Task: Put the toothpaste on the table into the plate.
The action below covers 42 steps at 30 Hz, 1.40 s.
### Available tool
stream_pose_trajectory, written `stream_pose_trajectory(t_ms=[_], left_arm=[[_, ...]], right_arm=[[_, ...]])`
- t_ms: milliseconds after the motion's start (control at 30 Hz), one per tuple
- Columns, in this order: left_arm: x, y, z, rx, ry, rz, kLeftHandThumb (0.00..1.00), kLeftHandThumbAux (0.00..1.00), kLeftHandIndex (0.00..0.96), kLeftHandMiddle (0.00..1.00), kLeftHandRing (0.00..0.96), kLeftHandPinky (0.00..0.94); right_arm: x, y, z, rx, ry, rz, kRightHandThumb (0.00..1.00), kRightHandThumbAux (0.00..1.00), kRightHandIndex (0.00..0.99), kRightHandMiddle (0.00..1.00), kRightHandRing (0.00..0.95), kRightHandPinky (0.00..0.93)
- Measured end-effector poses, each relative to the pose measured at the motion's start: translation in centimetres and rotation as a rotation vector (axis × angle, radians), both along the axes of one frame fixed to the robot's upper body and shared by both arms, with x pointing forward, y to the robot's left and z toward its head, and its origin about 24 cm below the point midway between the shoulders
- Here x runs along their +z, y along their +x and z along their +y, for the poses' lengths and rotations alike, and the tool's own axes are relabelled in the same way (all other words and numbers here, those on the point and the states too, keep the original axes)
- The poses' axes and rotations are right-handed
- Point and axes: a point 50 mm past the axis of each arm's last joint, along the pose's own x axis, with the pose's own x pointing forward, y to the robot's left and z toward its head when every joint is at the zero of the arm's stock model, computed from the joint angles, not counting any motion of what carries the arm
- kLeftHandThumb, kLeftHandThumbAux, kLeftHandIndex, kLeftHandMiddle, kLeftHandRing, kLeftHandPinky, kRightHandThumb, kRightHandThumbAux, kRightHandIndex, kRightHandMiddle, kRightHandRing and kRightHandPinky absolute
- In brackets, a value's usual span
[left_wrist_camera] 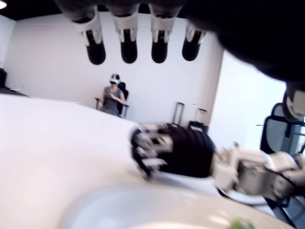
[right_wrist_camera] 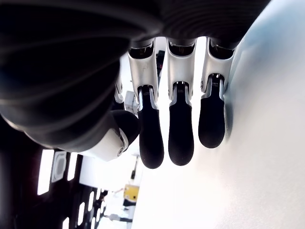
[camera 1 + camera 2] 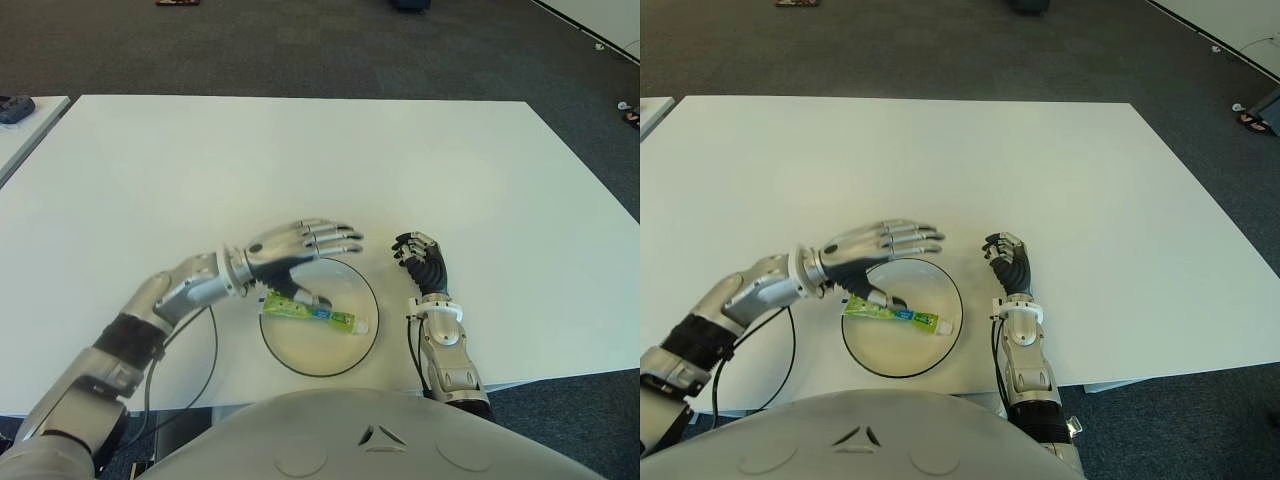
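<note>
A green and white toothpaste tube (image 3: pixel 315 313) lies flat inside the shallow white plate (image 3: pixel 310 348) with a dark rim, near the table's front edge. My left hand (image 3: pixel 300 245) hovers over the plate's left half, its fingers stretched out flat and holding nothing. Its thumb points down close to the tube's blue middle. In the left wrist view the four fingertips (image 1: pixel 128 50) hang free above the plate. My right hand (image 3: pixel 422 262) shows just right of the plate, fingers curled, holding nothing.
A black cable (image 3: pixel 213 345) loops on the white table (image 3: pixel 300 160) to the left of the plate. A second table's corner (image 3: pixel 25 120) stands at the far left. A person (image 1: pixel 113 98) sits far off by a wall.
</note>
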Motion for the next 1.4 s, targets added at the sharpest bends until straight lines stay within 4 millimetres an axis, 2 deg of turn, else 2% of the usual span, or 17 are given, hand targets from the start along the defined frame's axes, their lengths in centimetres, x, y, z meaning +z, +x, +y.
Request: stream_pose_trajectory(t_ms=[200,300,400,567,667,800,900,1067,1233,1300,1400], left_arm=[[2.3,1.9,0.9,0.125,-0.212,0.028,0.159,0.353,0.0,0.0,0.0,0.0],[2.8,2.4,1.3,0.183,-0.296,0.103,0.128,0.395,0.0,0.0,0.0,0.0],[2.6,3.9,2.6,0.295,-0.391,0.17,0.098,0.427,0.0,0.0,0.0,0.0],[1.5,6.0,5.3,0.473,-0.451,0.209,0.044,0.473,0.0,0.0,0.0,0.005],[0.8,6.6,6.5,0.599,-0.559,0.207,0.029,0.497,0.0,0.0,0.0,0.015],[0.3,6.7,6.8,0.684,-0.687,0.198,0.021,0.521,0.0,0.0,0.001,0.039],[-0.3,6.2,7.1,0.728,-0.749,0.201,0.019,0.567,0.0,0.014,0.026,0.092],[-2.2,5.5,8.0,0.83,-0.821,0.26,0.052,0.663,0.019,0.084,0.11,0.195],[-4.5,5.4,9.2,0.957,-0.902,0.358,0.152,0.779,0.164,0.206,0.237,0.321],[-5.4,5.3,9.5,1.006,-0.937,0.402,0.17,0.819,0.224,0.265,0.297,0.378],[-6.3,5.1,9.7,1.054,-0.969,0.448,0.181,0.86,0.293,0.33,0.349,0.412]], right_arm=[[0.0,0.0,0.1,-0.002,0.007,-0.003,0.705,0.732,0.428,0.541,0.545,0.552],[0.1,0.0,0.1,-0.002,0.007,-0.004,0.705,0.732,0.428,0.544,0.547,0.56],[0.1,0.0,0.1,-0.002,0.006,-0.006,0.705,0.732,0.428,0.545,0.55,0.568],[0.3,0.0,0.1,-0.001,0.003,-0.012,0.705,0.732,0.428,0.545,0.551,0.561],[0.4,0.1,0.1,0.001,0.002,-0.016,0.705,0.732,0.428,0.544,0.549,0.558],[0.5,0.1,0.1,0.004,0.002,-0.017,0.705,0.732,0.428,0.545,0.549,0.56],[0.6,0.3,0.2,0.012,0.004,-0.022,0.705,0.732,0.428,0.547,0.551,0.568],[0.6,0.3,-0.1,0.011,0.002,-0.019,0.705,0.732,0.428,0.548,0.553,0.569],[0.6,0.3,-0.3,0.006,0.003,-0.015,0.705,0.732,0.428,0.547,0.553,0.57],[0.6,0.3,-0.3,0.007,0.004,-0.015,0.705,0.732,0.428,0.548,0.555,0.573],[0.6,0.4,-0.3,0.01,0.006,-0.018,0.705,0.732,0.428,0.549,0.555,0.569]])
